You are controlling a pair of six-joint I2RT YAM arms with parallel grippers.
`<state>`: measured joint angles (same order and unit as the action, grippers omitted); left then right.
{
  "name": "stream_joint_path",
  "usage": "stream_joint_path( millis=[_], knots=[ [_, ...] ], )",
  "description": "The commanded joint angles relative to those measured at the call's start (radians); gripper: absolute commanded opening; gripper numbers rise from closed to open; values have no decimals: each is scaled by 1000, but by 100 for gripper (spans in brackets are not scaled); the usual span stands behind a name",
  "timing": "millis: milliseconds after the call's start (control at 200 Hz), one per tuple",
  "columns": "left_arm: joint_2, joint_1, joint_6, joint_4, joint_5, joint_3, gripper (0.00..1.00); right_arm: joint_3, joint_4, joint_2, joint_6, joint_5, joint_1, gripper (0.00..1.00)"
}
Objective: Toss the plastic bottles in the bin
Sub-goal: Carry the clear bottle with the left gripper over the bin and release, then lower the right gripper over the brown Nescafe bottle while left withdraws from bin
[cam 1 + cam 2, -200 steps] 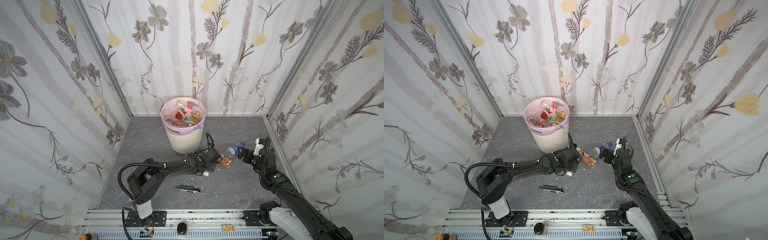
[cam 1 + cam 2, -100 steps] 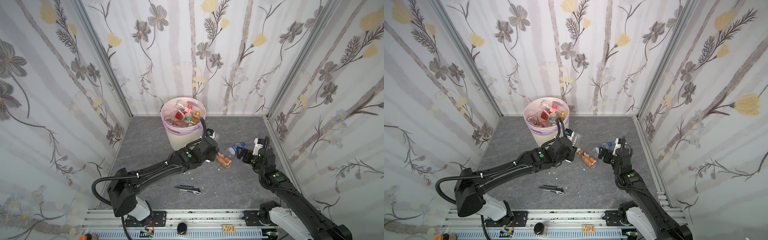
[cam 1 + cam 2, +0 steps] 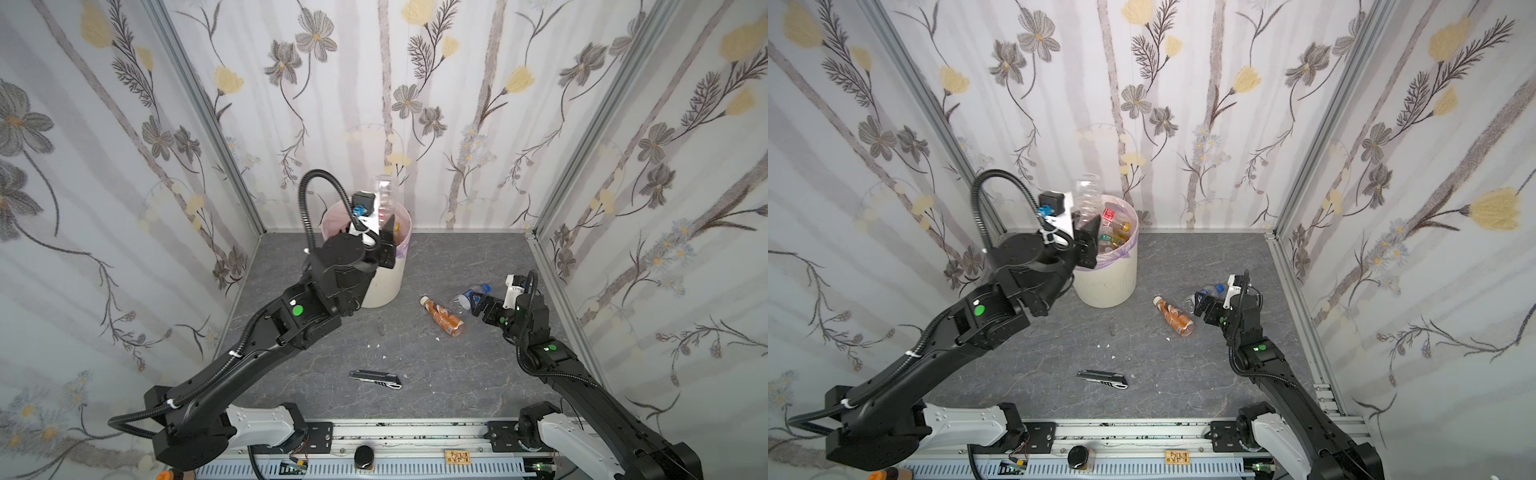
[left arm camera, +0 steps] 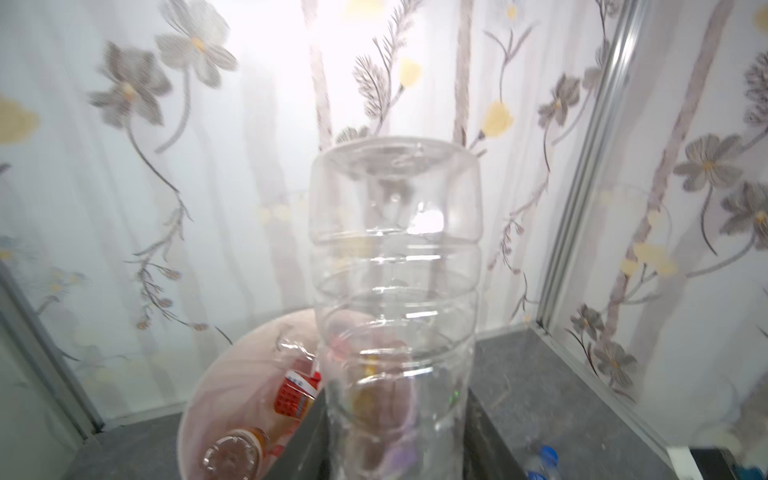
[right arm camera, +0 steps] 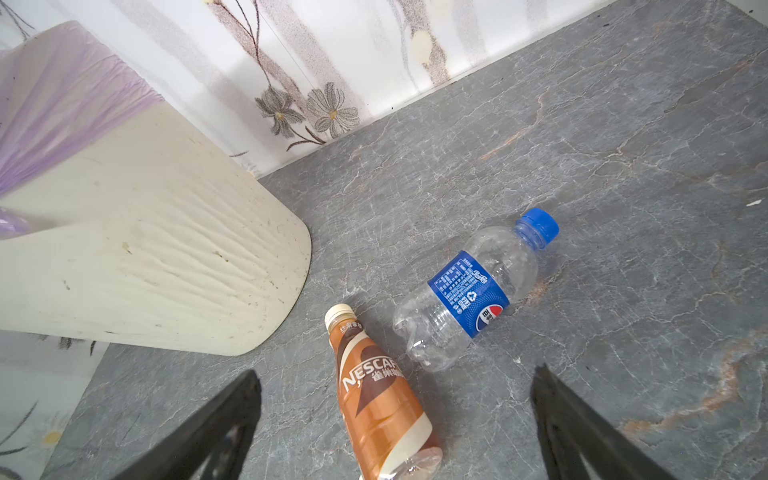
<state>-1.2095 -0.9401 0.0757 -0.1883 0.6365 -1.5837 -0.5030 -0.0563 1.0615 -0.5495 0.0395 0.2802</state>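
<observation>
My left gripper (image 3: 379,235) (image 3: 1086,232) (image 4: 395,451) is shut on a clear, label-less plastic bottle (image 3: 384,193) (image 3: 1089,197) (image 4: 395,270). It holds the bottle base-up just over the near rim of the bin (image 3: 386,284) (image 3: 1106,284) (image 4: 226,374) (image 5: 145,249). Several bottles (image 3: 1115,232) (image 4: 295,392) lie inside on the pink liner. On the floor lie an amber bottle (image 3: 442,316) (image 3: 1173,316) (image 5: 374,399) and a blue-label bottle (image 3: 471,293) (image 3: 1209,291) (image 5: 469,291). My right gripper (image 3: 482,305) (image 3: 1204,306) (image 5: 397,372) hangs open above the amber bottle's lower half, not touching it.
A grey-black utility knife (image 3: 376,379) (image 3: 1102,379) lies on the grey floor toward the front. Small white scraps (image 3: 374,345) dot the middle. Flowered walls close in the back and both sides, and a metal rail (image 3: 415,436) runs along the front.
My left arm has swung up from the floor beside the bin, carrying the clear bottle to the bin's rim. The right arm has barely moved.
</observation>
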Motion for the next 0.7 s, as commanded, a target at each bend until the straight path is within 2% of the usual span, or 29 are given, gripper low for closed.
stream_joint_path(
  millis=[0,115,240,275,305,315,360,425,505,575,694],
  knots=[
    [59,95,108,186,16,-25,41,-10,-46,5,-17,19,1,100],
    [73,281,23,220,-128,-28,41,-3,-50,4,-22,22,1,100],
    [-16,414,-55,225,-220,-10,41,5,-58,6,-30,30,1,100],
    [-41,440,-88,223,-265,11,45,6,-59,6,-31,32,2,100],
    [-75,456,-125,204,-310,22,53,9,-57,4,-32,33,2,100],
    [-86,460,-135,195,-326,24,56,8,-57,4,-33,33,1,100],
    [-155,465,-170,132,-377,11,81,11,-52,-3,-33,33,2,100],
    [-269,462,-212,-49,-381,-70,99,18,-45,-17,-33,26,1,100],
    [-323,443,-228,-162,-379,-140,100,27,-38,-35,-23,12,0,100],
    [-270,405,-216,-150,-379,-147,100,36,-38,-40,-16,5,0,100],
    [-167,369,-247,-112,-445,-141,100,50,-69,-17,-23,7,2,100]
  ],
)
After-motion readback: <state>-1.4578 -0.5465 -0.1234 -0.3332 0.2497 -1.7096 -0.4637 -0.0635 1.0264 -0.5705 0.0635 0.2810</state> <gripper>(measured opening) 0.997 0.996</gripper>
